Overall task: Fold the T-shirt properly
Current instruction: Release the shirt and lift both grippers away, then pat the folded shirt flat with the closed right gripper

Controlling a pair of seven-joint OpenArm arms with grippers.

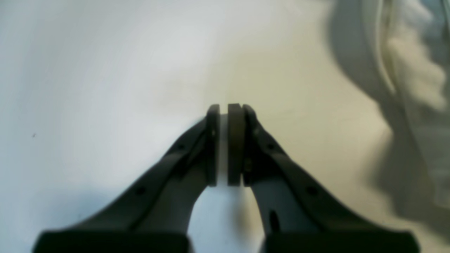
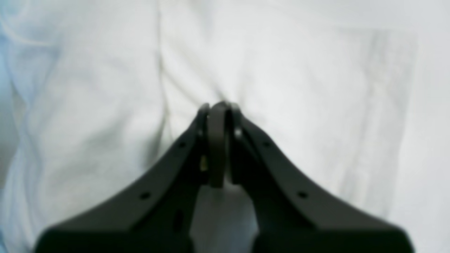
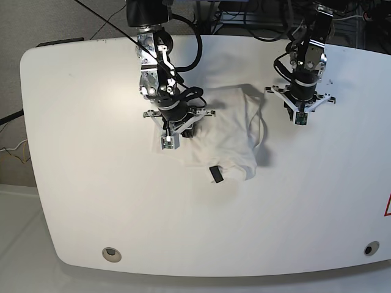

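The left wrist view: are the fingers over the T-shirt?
No, the left fingers stand over the bare table, and the T-shirt lies off to the right edge of that view.

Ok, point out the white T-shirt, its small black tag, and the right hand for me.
White cotton T-shirt [image 3: 229,137]: base view, middle of the crumpled cloth.
Small black tag [image 3: 215,174]: base view, centre of the tag at the shirt's near edge.
Right hand [image 3: 173,139]: base view, between its fingertips.
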